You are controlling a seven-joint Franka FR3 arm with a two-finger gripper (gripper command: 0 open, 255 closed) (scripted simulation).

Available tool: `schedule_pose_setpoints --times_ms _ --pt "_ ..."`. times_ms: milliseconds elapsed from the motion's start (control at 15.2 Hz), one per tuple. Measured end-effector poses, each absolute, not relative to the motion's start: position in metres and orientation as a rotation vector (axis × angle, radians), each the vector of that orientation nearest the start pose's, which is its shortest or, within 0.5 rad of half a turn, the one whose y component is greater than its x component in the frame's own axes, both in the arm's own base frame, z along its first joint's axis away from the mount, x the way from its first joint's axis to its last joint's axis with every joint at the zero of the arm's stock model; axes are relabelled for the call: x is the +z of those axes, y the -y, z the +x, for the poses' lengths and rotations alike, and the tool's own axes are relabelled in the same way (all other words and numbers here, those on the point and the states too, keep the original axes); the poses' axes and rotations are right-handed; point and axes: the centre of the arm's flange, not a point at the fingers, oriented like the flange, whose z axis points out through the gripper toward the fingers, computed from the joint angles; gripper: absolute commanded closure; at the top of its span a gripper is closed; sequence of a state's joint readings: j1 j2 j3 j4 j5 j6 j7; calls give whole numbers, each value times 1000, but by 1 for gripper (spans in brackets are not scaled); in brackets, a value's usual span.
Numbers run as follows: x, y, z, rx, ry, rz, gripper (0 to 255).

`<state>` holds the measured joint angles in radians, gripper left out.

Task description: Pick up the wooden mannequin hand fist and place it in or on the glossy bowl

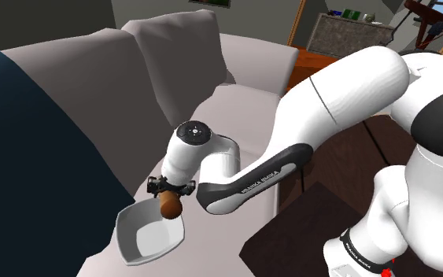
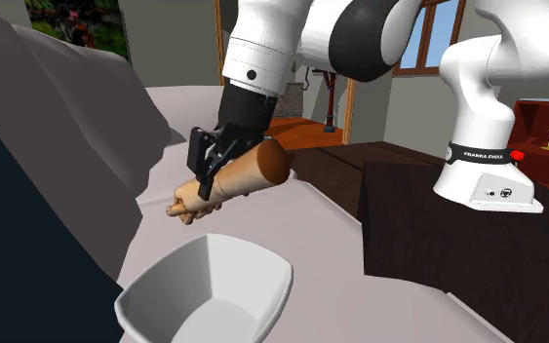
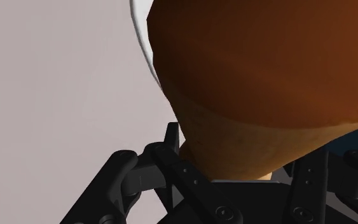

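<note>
My black gripper (image 2: 214, 164) is shut on the wooden mannequin hand (image 2: 235, 178). I hold it by its pale wrist, with the fist pointing toward the second exterior view's left and the dark brown stump (image 1: 170, 206) toward the arm. It hangs tilted just above the sofa seat at the far rim of the white glossy bowl (image 2: 160, 285). In the shoulder view the gripper (image 1: 168, 187) sits over the bowl's (image 1: 137, 236) far edge. The wrist view shows the stump (image 3: 260, 76) close up between the fingers (image 3: 171, 156), with a sliver of the bowl's rim (image 3: 140, 38) beyond it.
The bowl rests on a pale grey sofa seat (image 2: 331, 234) with back cushions (image 1: 94, 71) behind. A dark blue mass (image 1: 23, 157) lies close to the bowl on the shoulder view's left. A dark table (image 2: 457, 224) carrying the robot base (image 2: 487, 175) borders the seat.
</note>
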<state>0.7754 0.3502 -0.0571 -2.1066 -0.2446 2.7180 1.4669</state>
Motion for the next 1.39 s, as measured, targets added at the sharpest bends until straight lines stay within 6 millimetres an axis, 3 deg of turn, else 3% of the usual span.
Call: schedule_pose_setpoints --times_ms 330,462,1386 --pt "275 -467 445 -373 -779 -2853 255" --pt "267 -479 444 -373 -779 -2853 255" --pt "200 -491 435 -361 -757 -2855 255"
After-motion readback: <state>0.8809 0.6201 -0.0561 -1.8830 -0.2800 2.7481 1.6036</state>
